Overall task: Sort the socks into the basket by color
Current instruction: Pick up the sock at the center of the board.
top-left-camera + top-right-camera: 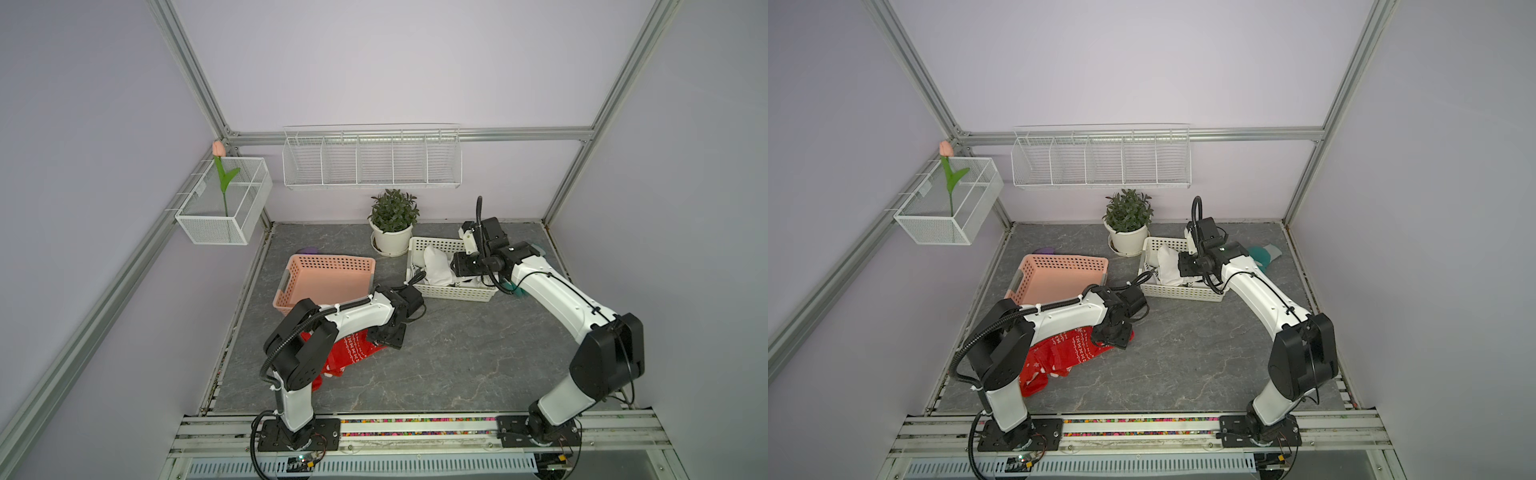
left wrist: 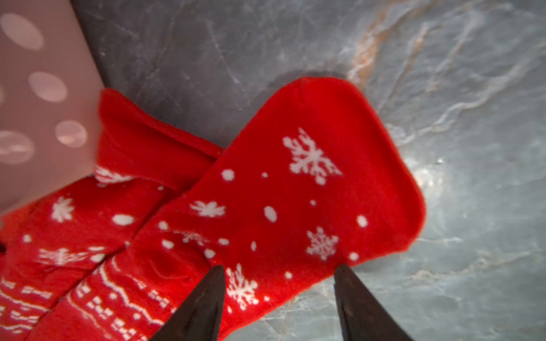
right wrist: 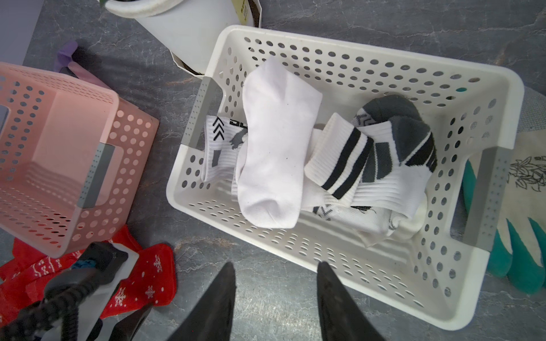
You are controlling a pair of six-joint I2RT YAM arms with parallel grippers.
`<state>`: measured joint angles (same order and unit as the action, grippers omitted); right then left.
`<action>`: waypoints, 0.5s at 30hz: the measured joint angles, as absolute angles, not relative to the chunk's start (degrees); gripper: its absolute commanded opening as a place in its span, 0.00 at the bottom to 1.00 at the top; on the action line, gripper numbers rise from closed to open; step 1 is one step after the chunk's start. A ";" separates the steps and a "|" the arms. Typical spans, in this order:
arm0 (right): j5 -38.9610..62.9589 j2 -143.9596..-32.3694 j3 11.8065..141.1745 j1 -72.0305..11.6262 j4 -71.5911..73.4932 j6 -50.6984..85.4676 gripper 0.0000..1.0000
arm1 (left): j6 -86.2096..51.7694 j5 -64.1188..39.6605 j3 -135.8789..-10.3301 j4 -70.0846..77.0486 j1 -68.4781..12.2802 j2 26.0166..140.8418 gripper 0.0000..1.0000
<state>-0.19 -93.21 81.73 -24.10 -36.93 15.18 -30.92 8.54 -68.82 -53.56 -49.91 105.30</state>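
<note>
Two red socks with white snowflakes [image 1: 353,349] [image 1: 1071,349] lie on the grey table in front of the pink basket [image 1: 328,266] [image 1: 1059,262]. In the left wrist view one red sock [image 2: 295,192] overlaps a second one [image 2: 88,224]. My left gripper [image 2: 280,267] [image 1: 388,336] is low over that sock's edge and open, with one finger above the fabric and one above the table. The white basket [image 1: 453,293] [image 3: 354,274] holds a plain white sock [image 3: 274,147] and black-and-grey striped ones [image 3: 384,165]. My right gripper [image 3: 275,263] [image 1: 459,266] hangs open by the basket's rim, empty.
A potted plant [image 1: 392,239] stands behind and between the two baskets. Teal-and-white gloves [image 3: 526,206] [image 1: 1264,255] lie to the right of the white basket. A purple item [image 1: 309,250] sits behind the pink basket. Wire racks hang on the back and left walls.
</note>
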 measured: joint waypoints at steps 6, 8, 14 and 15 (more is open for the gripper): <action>-0.21 -93.21 81.73 -24.10 -36.93 15.18 0.47 | -30.17 5.43 -67.96 -52.14 -48.66 105.30 0.53; -0.23 -93.21 81.73 -24.10 -36.93 15.18 0.47 | -29.87 4.51 -67.92 -51.77 -48.64 105.30 0.43; -0.43 -93.21 81.73 -24.10 -36.93 15.18 0.47 | -29.52 3.05 -67.90 -51.09 -48.64 105.36 0.00; -0.43 -93.21 81.73 -24.10 -36.93 15.18 0.47 | -29.34 3.07 -67.92 -51.22 -48.64 105.36 0.00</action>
<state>-0.43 -93.21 81.73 -24.10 -36.93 15.18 -29.34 3.07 -67.92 -51.22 -48.64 105.36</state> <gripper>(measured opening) 0.472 0.062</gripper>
